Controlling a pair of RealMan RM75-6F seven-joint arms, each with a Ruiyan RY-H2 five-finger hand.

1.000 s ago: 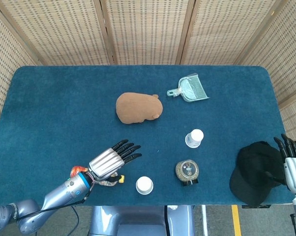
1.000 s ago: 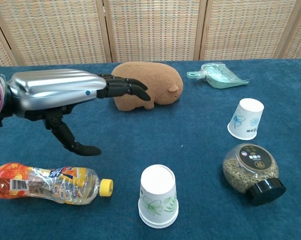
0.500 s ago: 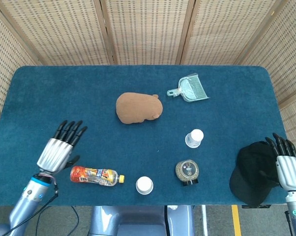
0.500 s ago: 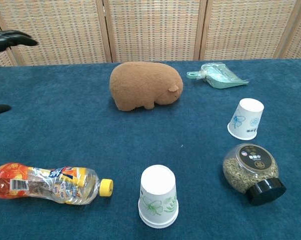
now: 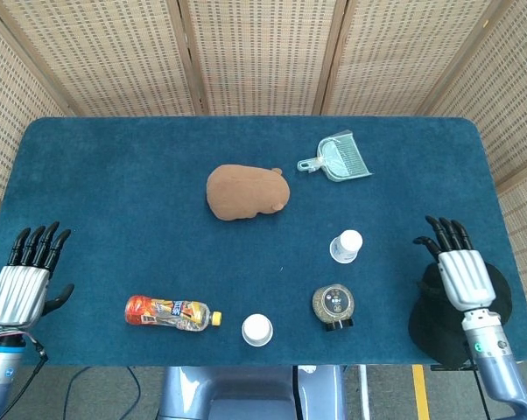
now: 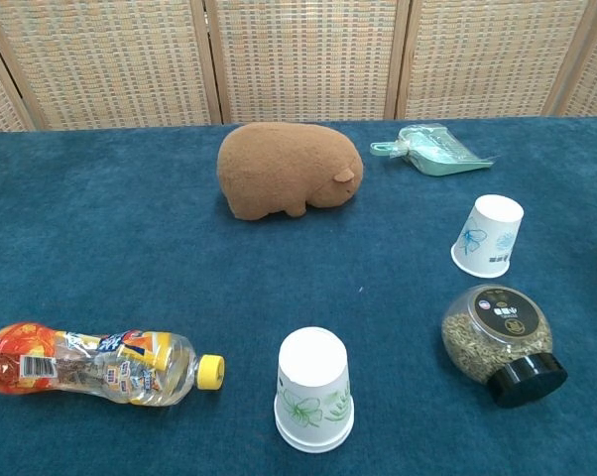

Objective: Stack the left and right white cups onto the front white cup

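A: Far left first. What is the left hand [image 5: 20, 282] doing?

B: It sits at the table's [image 5: 115, 192] left edge, fingers straight and spread, holding nothing. Only the head view shows it.

A: And next along?

B: A bottle [image 6: 95, 365] lies on its side near the front edge, yellow cap pointing right. Just right of the cap stands the front cup [image 6: 313, 390], upside down, with a green print on its wall.

A: What is behind it?

B: A brown plush [image 6: 287, 170], well back toward the middle of the table.

A: Further right?

B: A jar [image 6: 500, 338] tipped on its side (black lid toward the front). Just behind it stands the right cup [image 6: 488, 235], also upside down, with a blue print. A pale green dustpan [image 6: 432, 148] lies far back.

A: I count two cups only.

B: So do I.

A: And the right hand [image 5: 460, 269]?

B: At the right edge, over a black cap [image 5: 439, 315], fingers extended and apart, gripping nothing; whether it touches the cap I cannot tell.
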